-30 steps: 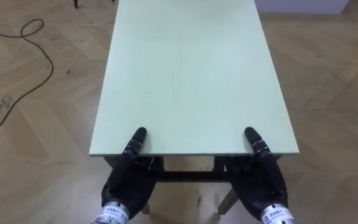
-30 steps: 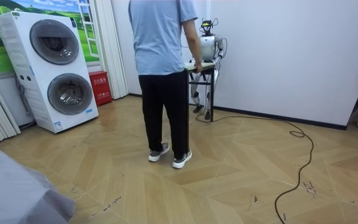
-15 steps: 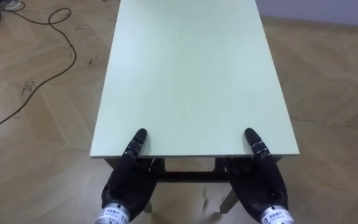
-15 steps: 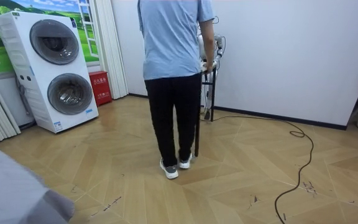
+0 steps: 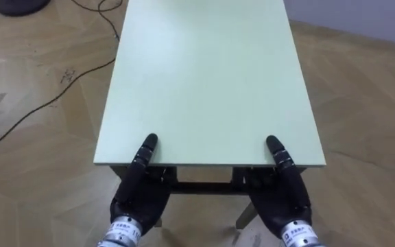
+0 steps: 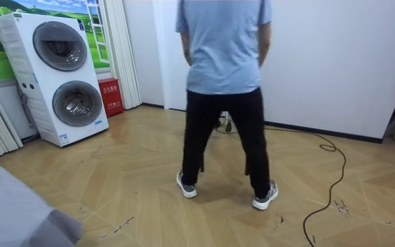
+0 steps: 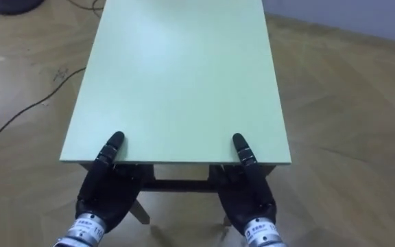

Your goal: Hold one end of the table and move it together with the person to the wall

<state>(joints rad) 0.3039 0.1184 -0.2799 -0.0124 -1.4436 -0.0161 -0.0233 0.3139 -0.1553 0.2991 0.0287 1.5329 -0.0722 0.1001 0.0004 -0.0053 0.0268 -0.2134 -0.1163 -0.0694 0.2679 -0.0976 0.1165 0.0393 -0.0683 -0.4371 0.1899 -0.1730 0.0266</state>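
A pale green rectangular table (image 5: pixel 204 75) stretches away from me, its near edge just in front of my body. My left hand (image 5: pixel 137 193) grips the near edge at its left corner, with the thumb (image 5: pixel 146 149) on top and the fingers under the board. At the right corner my right hand (image 5: pixel 284 197) grips in the same way. In the room view a person (image 6: pixel 223 62) in a light blue shirt and black trousers stands with their back to the camera, hiding me and the table.
A dark cable (image 5: pixel 43 103) snakes over the wooden floor left of the table, near a dark round base (image 5: pixel 19 5). In the room view stacked washing machines (image 6: pixel 60 75) and a red box (image 6: pixel 110 96) stand at the left; a white wall (image 6: pixel 334 62) is behind.
The person has stepped towards the room view's right and now covers me. In the eye view the floor and cable have slid under the table; both hands keep their hold.
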